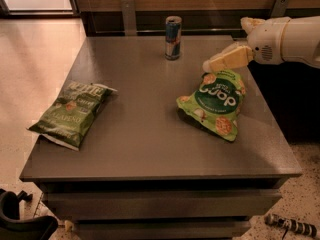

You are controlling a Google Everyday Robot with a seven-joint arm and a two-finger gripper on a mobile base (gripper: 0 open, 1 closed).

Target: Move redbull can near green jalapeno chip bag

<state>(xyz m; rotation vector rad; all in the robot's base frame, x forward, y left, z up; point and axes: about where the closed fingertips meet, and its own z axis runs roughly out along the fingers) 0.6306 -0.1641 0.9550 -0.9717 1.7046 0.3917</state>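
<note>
The redbull can (173,37) stands upright at the far middle of the grey table (145,134). The green jalapeno chip bag (73,113) lies flat near the table's left edge, far from the can. My gripper (209,65) comes in from the right on a white arm (285,38). It hovers over the far end of the brighter green bag, to the right of the can and apart from it. It holds nothing.
A brighter green chip bag with a dark round logo (216,103) lies right of centre, just below the gripper. A wooden wall with metal brackets runs behind the table. Dark objects sit on the floor at the lower left and lower right.
</note>
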